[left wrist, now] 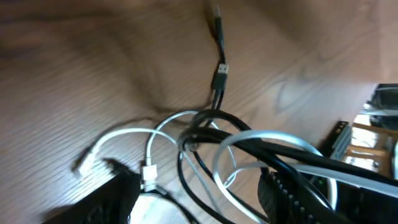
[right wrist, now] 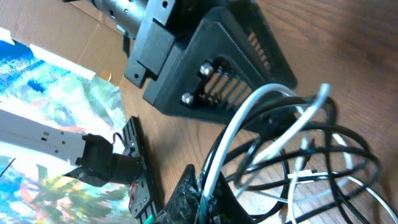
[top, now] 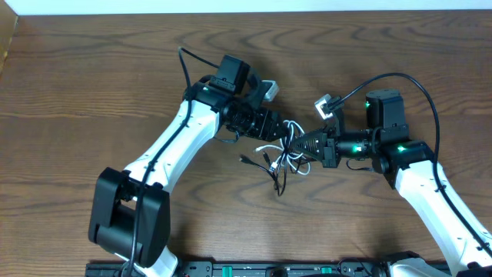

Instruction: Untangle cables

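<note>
The black cable (top: 277, 181) and white cable (top: 267, 148) lie in one tangled clump of loops at the table's middle. My left gripper (top: 281, 132) is open over the clump's left side. In the left wrist view its fingers (left wrist: 199, 205) straddle loops of white cable (left wrist: 124, 134) and black cable (left wrist: 186, 180), with a black plug (left wrist: 219, 78) lying beyond. My right gripper (top: 301, 145) meets the clump from the right. In the right wrist view it (right wrist: 208, 193) is shut on the white cable (right wrist: 249, 112), lifting it, with black cable loops (right wrist: 348, 140) hanging around it.
The two grippers are nearly touching; the left gripper's body (right wrist: 211, 56) fills the right wrist view just beyond the cables. A white plug (left wrist: 87, 163) lies on the wood table (top: 92, 92). The arm base rail (top: 254, 269) runs along the front edge.
</note>
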